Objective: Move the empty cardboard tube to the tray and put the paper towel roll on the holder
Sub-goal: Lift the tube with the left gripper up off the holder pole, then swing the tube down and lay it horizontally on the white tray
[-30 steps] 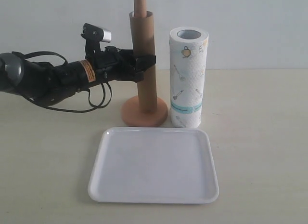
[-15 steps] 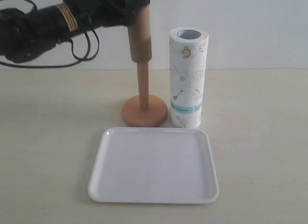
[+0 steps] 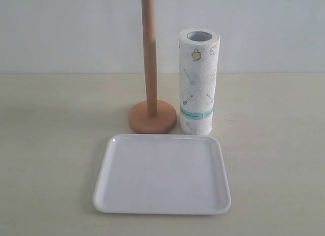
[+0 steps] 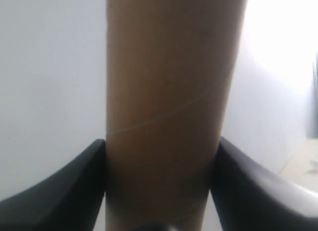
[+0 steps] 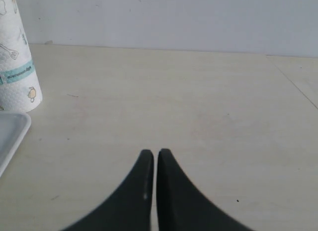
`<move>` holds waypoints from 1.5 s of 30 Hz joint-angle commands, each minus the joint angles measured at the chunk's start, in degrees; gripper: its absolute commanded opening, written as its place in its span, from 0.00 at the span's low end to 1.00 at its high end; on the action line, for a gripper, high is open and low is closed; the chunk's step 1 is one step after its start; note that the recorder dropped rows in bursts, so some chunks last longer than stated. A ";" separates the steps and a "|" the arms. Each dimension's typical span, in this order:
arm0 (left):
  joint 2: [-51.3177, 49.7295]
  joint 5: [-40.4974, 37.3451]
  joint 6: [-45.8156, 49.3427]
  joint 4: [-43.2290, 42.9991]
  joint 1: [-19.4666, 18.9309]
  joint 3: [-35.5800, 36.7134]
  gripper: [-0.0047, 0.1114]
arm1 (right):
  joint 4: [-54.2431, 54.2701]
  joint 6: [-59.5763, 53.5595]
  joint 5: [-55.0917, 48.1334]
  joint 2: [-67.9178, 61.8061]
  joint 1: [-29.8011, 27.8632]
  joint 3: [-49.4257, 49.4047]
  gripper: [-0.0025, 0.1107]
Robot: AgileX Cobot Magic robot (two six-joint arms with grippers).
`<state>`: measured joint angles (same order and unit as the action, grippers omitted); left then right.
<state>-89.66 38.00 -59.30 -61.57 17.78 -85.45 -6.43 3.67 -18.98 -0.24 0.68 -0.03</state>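
One holder [image 3: 149,83] stands on the desk [image 3: 274,144], toward the edge by the wall and about midway along it. It is upright on its round base, and its rod is bare as far up as the exterior view reaches. One paper towel roll [image 3: 198,81] stands on end just beside the base, on the side where the right arm works, with the teal band low; whether roll and base touch cannot be told. One tray [image 3: 161,175] lies flat between these two and the desk's near edge, just clear of the base, with nothing on it. One empty cardboard tube [image 4: 171,77] appears only in the left wrist view, with a pale wall behind it, so its place over the desk cannot be read. Of the two grippers, neither shows in the exterior view. The left gripper [image 4: 161,146] has its jaws spread wide around the tube, and both dark fingers [image 4: 64,191] press its sides, so it holds the tube crosswise to its length. The right gripper [image 5: 155,152] has its jaws drawn together with only a hairline slit between the tips. It holds nothing and hangs low over bare desk, with the roll and a corner of the tray off to one side.
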 commanded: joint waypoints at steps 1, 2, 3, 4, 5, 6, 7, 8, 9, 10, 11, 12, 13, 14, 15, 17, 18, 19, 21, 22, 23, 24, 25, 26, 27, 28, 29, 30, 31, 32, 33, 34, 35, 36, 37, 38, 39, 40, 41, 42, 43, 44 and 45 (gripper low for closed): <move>5.47 -3.28 -12.48 -18.57 1.28 0.15 0.08 | 0.09 0.25 0.47 0.24 -0.18 0.03 0.04; 7.28 -4.36 -16.60 -24.48 2.14 0.72 0.08 | 0.09 0.25 0.47 0.24 -0.18 0.03 0.04; 8.53 -4.94 -19.77 -27.86 2.77 1.25 0.08 | 0.09 0.25 0.47 0.24 -0.18 0.03 0.04; 10.15 -5.18 -21.73 -30.85 3.43 2.15 0.08 | 0.09 0.25 0.47 0.24 -0.18 0.03 0.04; 11.72 -6.05 -23.84 -34.41 4.44 3.30 0.08 | 0.09 0.25 0.47 0.24 -0.18 0.03 0.04; 13.35 -6.72 -25.06 -36.19 5.20 4.81 0.08 | 0.09 0.25 0.47 0.24 -0.18 0.03 0.04; 14.65 -7.57 -26.27 -37.91 6.19 6.30 0.08 | 0.09 0.25 0.47 0.24 -0.18 0.03 0.04; 16.58 -8.85 -27.28 -38.38 7.21 8.98 0.08 | 0.09 0.25 0.47 0.24 -0.18 0.03 0.04; 17.76 -9.78 -27.57 -38.38 8.26 11.01 0.08 | 0.09 0.25 0.47 0.24 -0.18 0.03 0.04; 18.89 -11.19 -27.76 -38.38 9.01 13.22 0.08 | 0.09 0.25 0.47 0.24 -0.18 0.03 0.04; 20.43 -12.71 -27.76 -38.38 10.23 16.79 0.08 | 0.09 0.25 0.47 0.24 -0.18 0.03 0.04; 21.26 -14.39 -27.76 -38.38 10.99 19.27 0.08 | 0.09 0.25 0.47 0.24 -0.18 0.03 0.04; 22.11 -16.16 -28.04 -38.38 11.88 22.41 0.08 | 0.09 0.25 0.47 0.24 -0.18 0.03 0.04; 22.72 -18.17 -28.94 -38.38 12.85 25.54 0.08 | 0.09 0.25 0.47 0.24 -0.18 0.03 0.04; 23.00 -19.69 -29.59 -38.38 13.58 28.62 0.08 | 0.09 0.25 0.47 0.24 -0.18 0.03 0.04; 22.91 -22.28 -30.31 -38.38 15.14 34.17 0.08 | 0.09 0.25 0.47 0.24 -0.18 0.03 0.04; 22.48 -23.18 -30.31 -38.38 15.57 36.09 0.08 | 0.09 0.25 0.47 0.24 -0.18 0.03 0.04; 21.86 -23.82 -30.31 -38.38 16.13 38.08 0.08 | 0.09 0.25 0.47 0.24 -0.18 0.03 0.04; 20.12 -24.05 -31.75 -38.38 16.22 40.18 0.08 | 0.09 0.25 0.47 0.24 -0.18 0.03 0.04; 18.95 -24.05 -33.50 -38.38 16.22 40.46 0.08 | 0.09 0.25 0.47 0.24 -0.18 0.03 0.04; 17.71 -23.56 -35.21 -38.38 16.22 40.46 0.08 | 0.09 0.25 0.47 0.24 -0.18 0.03 0.04; 16.66 -22.59 -36.35 -38.38 16.22 40.17 0.08 | 0.09 0.25 0.47 0.24 -0.18 0.03 0.04; 15.29 -21.20 -37.10 -38.38 16.22 39.56 0.08 | 0.09 0.25 0.47 0.24 -0.18 0.03 0.04; 13.91 -19.63 -37.51 -38.38 16.22 38.94 0.08 | 0.09 0.25 0.47 0.24 -0.18 0.03 0.04; 12.44 -17.96 -38.41 -38.38 16.22 38.24 0.08 | 0.09 0.25 0.47 0.24 -0.18 0.03 0.04; 10.99 -16.82 -39.09 -38.38 16.22 37.50 0.08 | 0.09 0.25 0.47 0.24 -0.18 0.03 0.04; 9.53 -15.34 -39.75 -38.38 16.22 36.87 0.08 | 0.09 0.25 0.47 0.24 -0.18 0.03 0.04; 8.04 -14.65 -40.89 -38.38 16.25 36.26 0.08 | 0.09 0.25 0.47 0.24 -0.18 0.03 0.04; 6.88 -14.40 -42.32 -38.38 16.58 35.90 0.08 | 0.09 0.25 0.47 0.24 -0.18 0.03 0.04; 5.39 -15.85 -42.73 -38.38 17.13 35.63 0.08 | 0.09 0.25 0.47 0.24 -0.18 0.03 0.04; 4.06 -18.07 -42.16 -38.38 18.00 35.60 0.08 | 0.09 0.25 0.47 0.24 -0.18 0.03 0.04; 3.11 -20.50 -40.07 -38.38 18.96 35.60 0.08 | 0.09 0.25 0.47 0.24 -0.18 0.03 0.04; 2.16 -22.32 -35.51 -38.38 20.32 35.60 0.08 | 0.09 0.25 0.47 0.24 -0.18 0.03 0.04; 1.47 -24.01 -29.48 -38.38 21.92 35.60 0.08 | 0.09 0.25 0.47 0.24 -0.18 0.03 0.04; 1.05 -26.08 -25.51 -38.38 23.45 35.60 0.08 | 0.09 0.25 0.47 0.24 -0.18 0.03 0.04; 0.94 -29.96 -23.04 -38.38 25.49 35.60 0.08 | 0.09 0.25 0.47 0.24 -0.18 0.03 0.04; 0.94 -34.87 -21.82 -38.38 27.62 35.60 0.08 | 0.09 0.25 0.47 0.24 -0.18 0.03 0.04; 0.94 -39.16 -21.32 -38.38 29.66 35.60 0.08 | 0.09 0.25 0.47 0.24 -0.18 0.03 0.04; 0.94 -44.32 -20.88 -38.38 31.44 35.51 0.08 | 0.09 0.25 0.47 0.24 -0.18 0.03 0.04; 1.07 -48.41 -20.43 -38.38 32.94 35.25 0.08 | 0.09 0.25 0.47 0.24 -0.18 0.03 0.04; 1.20 -51.11 -19.16 -37.50 33.85 34.95 0.08 | 0.09 0.25 0.47 0.24 -0.18 0.03 0.04; 1.35 -52.82 -15.63 -32.82 34.79 34.34 0.08 | 0.09 0.25 0.47 0.24 -0.18 0.03 0.04; 1.64 -54.47 -9.68 -26.03 35.68 33.49 0.08 | 0.09 0.25 0.47 0.24 -0.18 0.03 0.04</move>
<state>-88.85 -8.79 -78.40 -98.05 50.88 -50.22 -6.43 3.67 -18.98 -0.24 0.68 -0.03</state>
